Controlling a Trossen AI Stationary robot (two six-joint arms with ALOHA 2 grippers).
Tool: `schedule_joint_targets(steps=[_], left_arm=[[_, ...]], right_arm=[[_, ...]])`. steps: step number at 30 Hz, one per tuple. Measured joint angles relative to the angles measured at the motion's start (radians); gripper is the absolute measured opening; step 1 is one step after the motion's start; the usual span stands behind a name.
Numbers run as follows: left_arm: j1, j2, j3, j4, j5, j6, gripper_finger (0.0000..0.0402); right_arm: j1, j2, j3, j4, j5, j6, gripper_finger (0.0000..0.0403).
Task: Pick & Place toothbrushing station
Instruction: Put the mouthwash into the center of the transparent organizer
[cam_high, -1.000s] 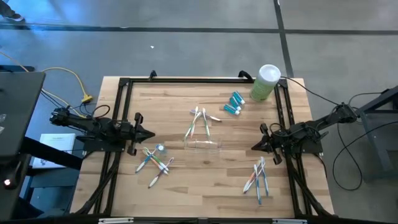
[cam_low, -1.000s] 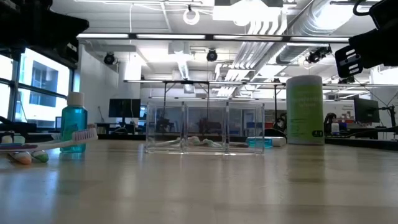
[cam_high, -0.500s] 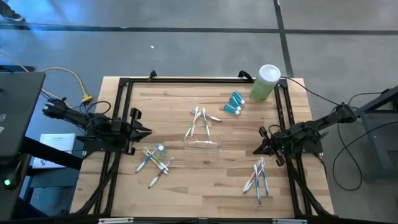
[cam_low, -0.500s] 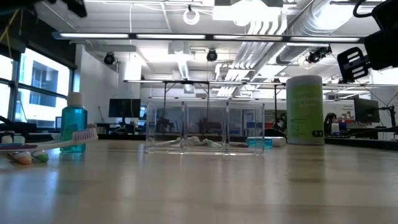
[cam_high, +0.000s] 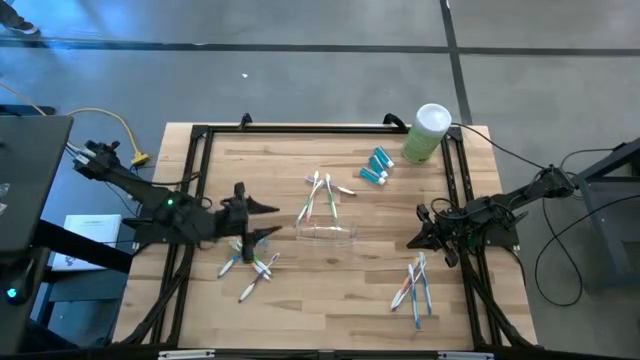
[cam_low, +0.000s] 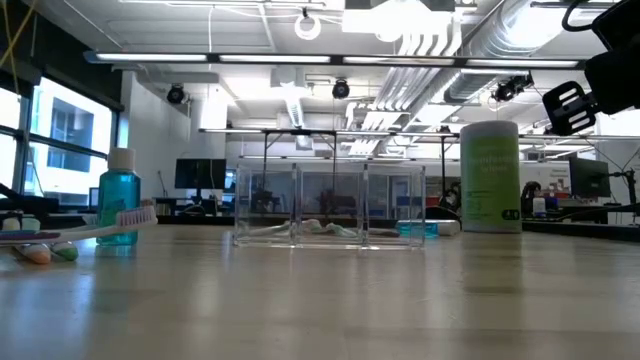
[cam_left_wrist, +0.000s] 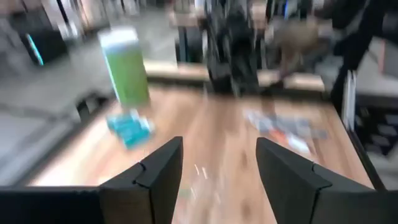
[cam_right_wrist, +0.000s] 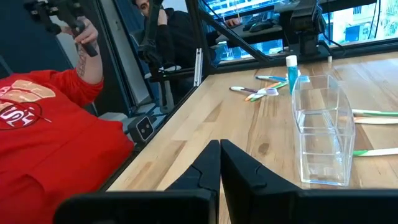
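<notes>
Nothing's in your clear cup (cam_high: 326, 232) yet: left gripper (cam_high: 268, 220) spread, empty (right gripper (cam_high: 412, 240) pinched, idle), toothbrushes (cam_high: 250, 262) scattered.

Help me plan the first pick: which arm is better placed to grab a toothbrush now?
Left, probably. The left gripper is open and out over the table beside the toothbrushes near it. The right gripper is shut and waits at the table's right edge.

Spread tool (cam_left_wrist: 217, 171), blurred tubes (cam_left_wrist: 129, 129) well ahead
</notes>
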Motion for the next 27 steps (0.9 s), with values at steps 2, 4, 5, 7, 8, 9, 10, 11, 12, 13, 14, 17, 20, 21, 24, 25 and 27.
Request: schedule_joint_targets(steps=[2,4,5,7,8,9,10,11,12,13,14,17,20,21,24,25,27], left_arm=[[-0.012,0.021,0.059,-0.153,0.058,-0.098,0.0199],[-0.018,0.032,0.099,-0.292,0.123,-0.162,0.0199],[-0.019,0.033,0.11,-0.349,0.153,-0.181,0.0199],[-0.015,0.031,0.115,-0.433,0.202,-0.209,0.0199],[-0.009,0.03,0.115,-0.463,0.216,-0.227,0.0199],[-0.003,0.029,0.115,-0.497,0.225,-0.255,0.0199],[0.003,0.029,0.115,-0.537,0.231,-0.288,0.0199],[0.009,0.032,0.114,-0.577,0.231,-0.315,0.0199],[0.015,0.037,0.114,-0.613,0.23,-0.333,0.0199],[0.022,0.043,0.114,-0.644,0.231,-0.337,0.0199],[0.029,0.051,0.114,-0.676,0.231,-0.327,0.0199],[0.045,0.074,0.113,-0.734,0.23,-0.244,0.0199],[0.05,0.112,0.113,-0.741,0.23,-0.191,0.0198],[0.05,0.125,0.113,-0.741,0.23,-0.174,0.0198],[0.05,0.172,0.113,-0.741,0.229,-0.141,0.0198],[0.051,0.191,0.113,-0.742,0.229,-0.142,0.0198],[0.057,0.227,0.113,-0.742,0.229,-0.143,0.0198]], right_arm=[[0.0,0.0,0.0,0.0,0.0,-0.001,0.0003],[0.0,0.0,0.0,-0.002,0.0,-0.001,0.0003],[0.0,0.0,0.0,-0.002,0.001,-0.001,0.0003],[0.0,0.0,0.0,-0.002,0.004,-0.001,0.0003],[0.0,0.0,0.0,-0.002,0.007,-0.001,0.0003],[0.0,0.0,0.0,-0.002,0.008,-0.001,0.0003],[0.0,0.0,0.0,-0.002,0.008,-0.001,0.0003],[0.0,0.0,0.0,-0.002,0.007,-0.001,0.0003],[0.0,0.0,0.0,-0.002,0.008,0.004,0.0003],[0.0,0.0,0.0,-0.002,0.007,0.007,0.0003],[0.0,0.0,0.0,-0.002,0.007,0.011,0.0003],[0.0,0.0,0.0,-0.001,0.008,0.023,0.0003],[0.0,0.0,0.0,-0.001,0.008,0.023,0.0003],[0.0,0.0,0.0,-0.001,0.008,0.017,0.0003],[0.0,0.0,0.0,-0.001,0.008,-0.016,0.0003],[0.0,0.0,0.0,-0.001,0.008,-0.029,0.0003],[0.0,0.0,0.0,-0.001,0.008,-0.06,0.0003]])
